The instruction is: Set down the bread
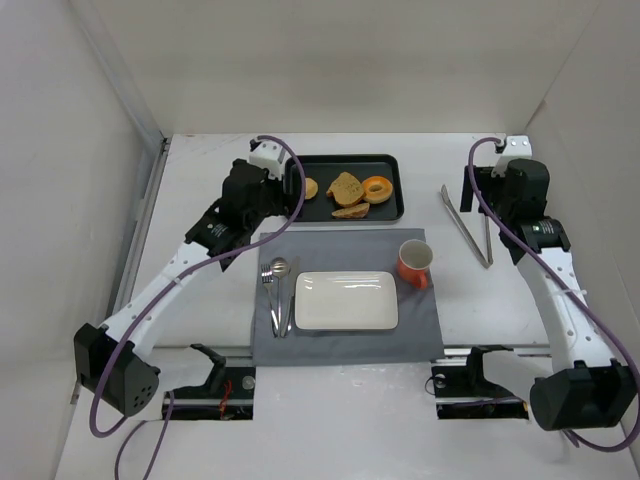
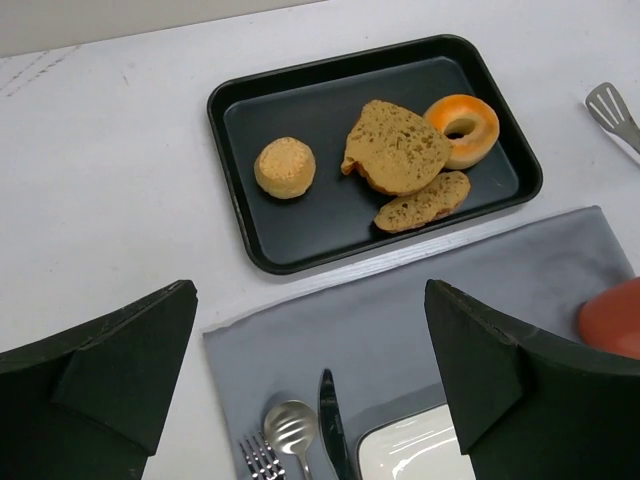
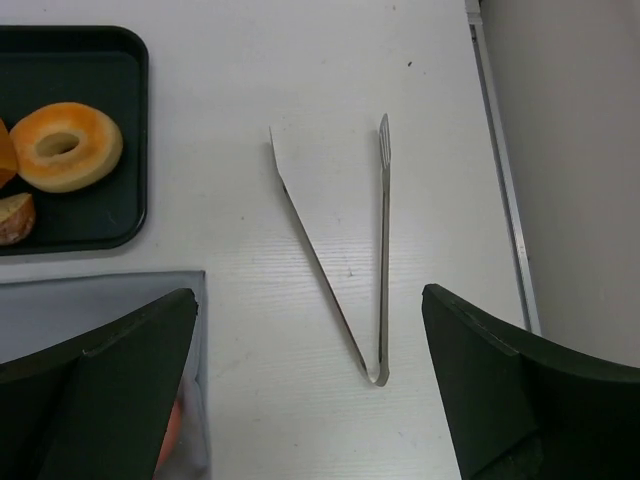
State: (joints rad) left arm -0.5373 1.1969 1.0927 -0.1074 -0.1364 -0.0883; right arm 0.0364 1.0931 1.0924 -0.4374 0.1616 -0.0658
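Black left gripper (image 2: 308,290) fingers fill the near corners of the left wrist view, spread wide with nothing between them; this gripper hangs over the far-left corner of a grey mat (image 1: 340,345), beside the left end of a black tray (image 2: 300,235). The tray lies just beyond the mat's far edge, its length running left to right.

On the tray, from the left: a small round bun (image 2: 285,167) on its own, then the bread, then a glazed donut (image 2: 462,128). The larger slice (image 2: 395,148) lies flat near the tray's middle, its long axis tilted from near-left to far-right, and its right end meets the donut. The half-slice (image 2: 425,200) lies flat just on the near side of it, a narrow strip whose long axis runs the same way, left end nearer, right end farther.

On the mat a fork (image 1: 268,290), spoon (image 1: 279,268) and knife (image 1: 290,295) lie side by side left of a white rectangular plate (image 1: 345,300); an orange cup (image 1: 415,262) stands at the plate's far-right corner.

Right of the mat, metal tongs (image 3: 384,250) lie on the white table (image 1: 200,160), hinge near, tips far and splayed. The right gripper (image 3: 308,292) hovers over them, fingers wide apart and holding nothing.
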